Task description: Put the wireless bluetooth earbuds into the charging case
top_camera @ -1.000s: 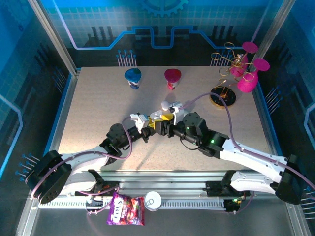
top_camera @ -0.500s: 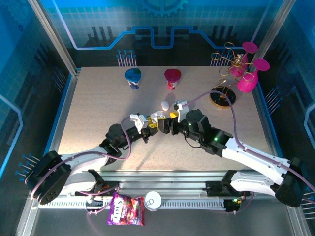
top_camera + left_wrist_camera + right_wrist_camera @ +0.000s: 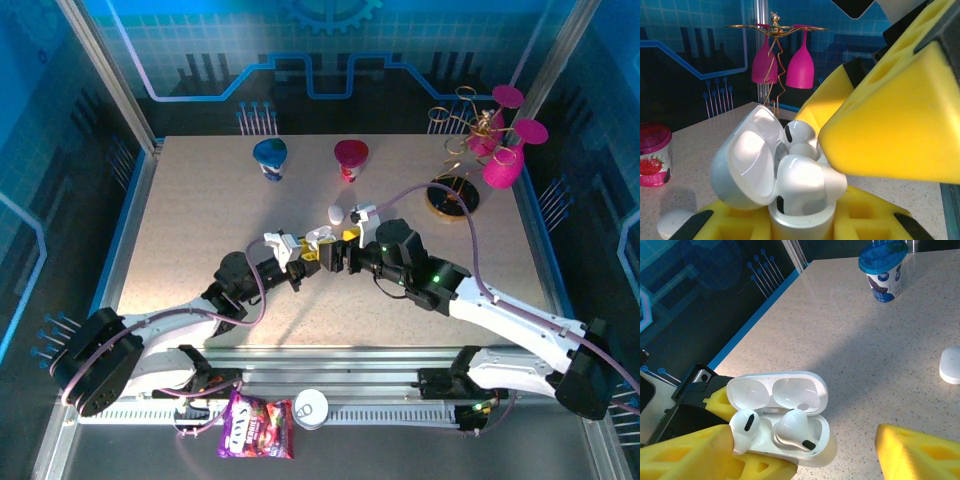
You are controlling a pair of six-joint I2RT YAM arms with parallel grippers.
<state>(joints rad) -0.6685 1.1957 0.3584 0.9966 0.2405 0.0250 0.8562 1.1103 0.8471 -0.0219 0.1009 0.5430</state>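
Note:
The white charging case is open, lid tipped back, and sits between the yellow fingers of my left gripper, which is shut on its base. Two wireless bluetooth earbuds rest in it. One earbud stands head-up at the left socket. The other earbud lies tilted across the right socket, its dark stem tip showing. My right gripper is open, its fingers either side of the case; the left finger is right against the standing earbud. From above, both grippers meet mid-table at the case.
A second white case lies shut on the table just behind the grippers. A blue-lidded cup and a red cup stand at the back. A gold rack with magenta glasses is back right.
My right gripper's jaws have opened wider and its arm has shifted slightly. The left gripper has stayed still, holding the case.

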